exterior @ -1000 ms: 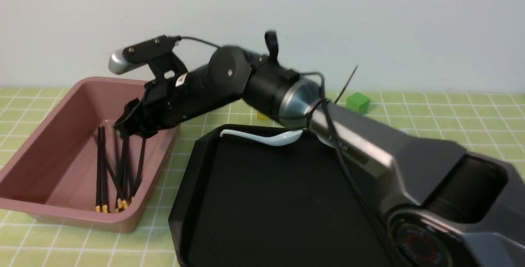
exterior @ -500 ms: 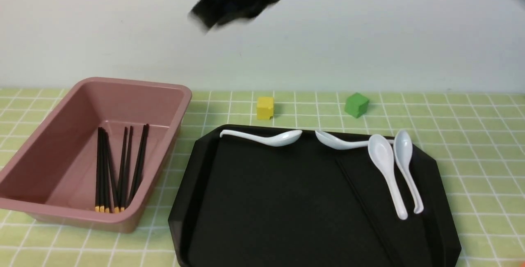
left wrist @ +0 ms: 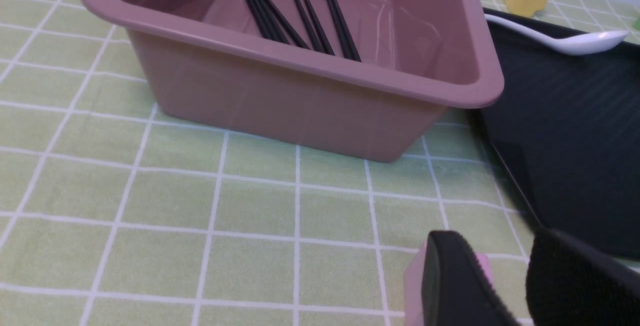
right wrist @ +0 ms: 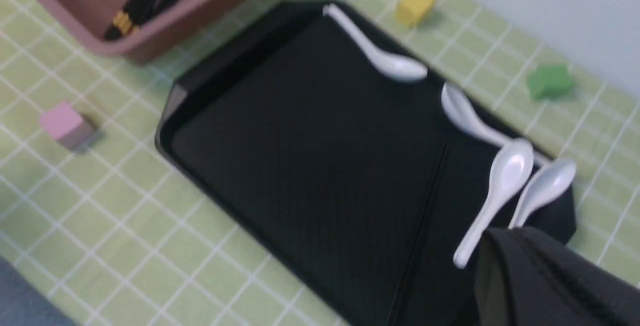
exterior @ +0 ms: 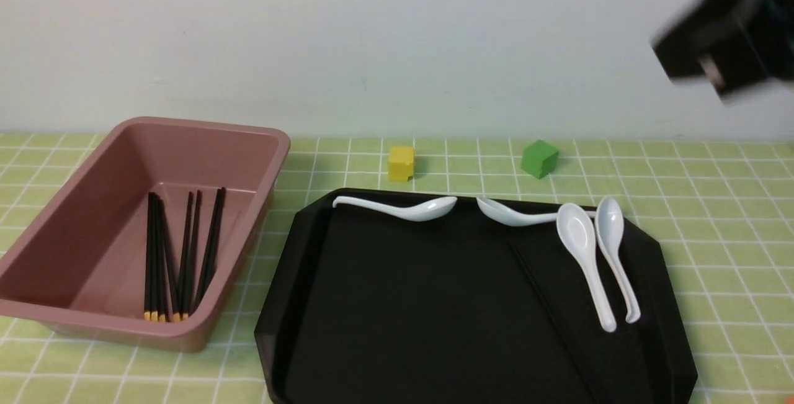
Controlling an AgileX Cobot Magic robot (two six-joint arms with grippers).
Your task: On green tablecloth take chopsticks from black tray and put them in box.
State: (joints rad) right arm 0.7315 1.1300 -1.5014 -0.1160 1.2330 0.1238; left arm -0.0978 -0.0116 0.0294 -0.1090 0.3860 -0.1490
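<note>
Several black chopsticks (exterior: 180, 255) with yellow ends lie inside the pink box (exterior: 260, 143) at the left of the green tablecloth (exterior: 713, 205). One more chopstick (exterior: 546, 305) lies slanted on the black tray (exterior: 403, 305), hard to make out against it. My right arm (exterior: 722, 50) is a blur high at the upper right. Its gripper (right wrist: 505, 251) is shut and empty, well above the tray's spoon end. Low over the cloth in front of the box, my left gripper (left wrist: 505, 276) is open with nothing between its fingers.
Several white spoons (exterior: 583, 249) lie along the tray's far edge and right side. A yellow cube (exterior: 401, 162) and a green cube (exterior: 539, 157) stand behind the tray. A pink cube (left wrist: 415, 276) sits just behind the left gripper's finger.
My right arm has lifted out of the box, leaving chopsticks inside, and swung up and over to the right. Its jaws have shut.
</note>
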